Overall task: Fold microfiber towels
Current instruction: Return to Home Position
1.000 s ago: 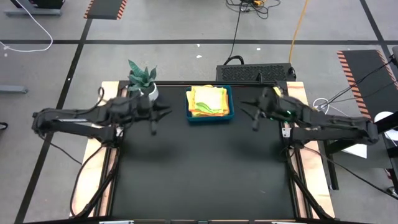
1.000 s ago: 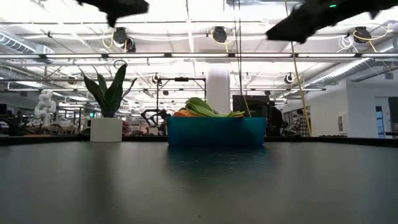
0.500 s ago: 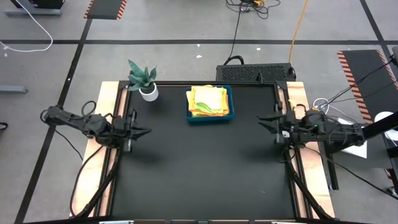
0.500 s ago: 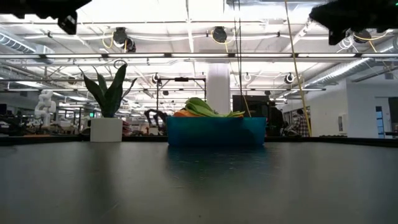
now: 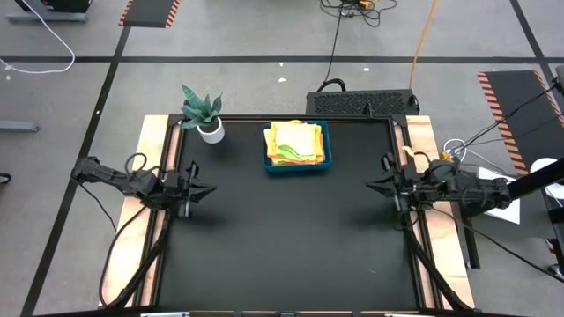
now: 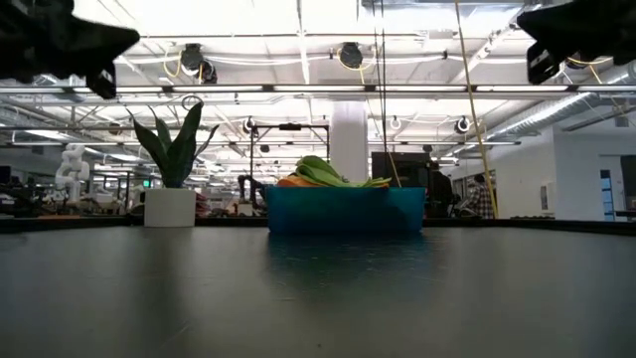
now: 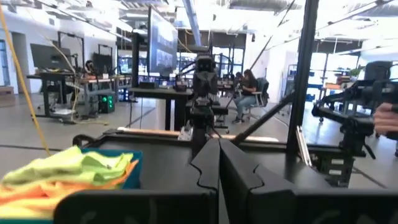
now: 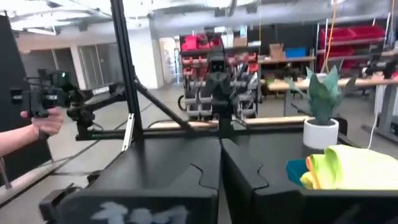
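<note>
Plainly both pairs of jaws are pressed together and hold nothing. The left gripper [image 5: 203,187] hangs over the table's left edge and the right gripper [image 5: 374,185] over its right edge, each pointing inward. Bare black table [image 5: 282,238] stretches between them. Midway along the far edge, the blue tray [image 5: 298,170] holds the folded microfiber towels [image 5: 297,141] in lime green, yellow and orange layers, perhaps four, though the stack hides the count. A potted plant [image 5: 204,114] stands apart to the tray's left.
</note>
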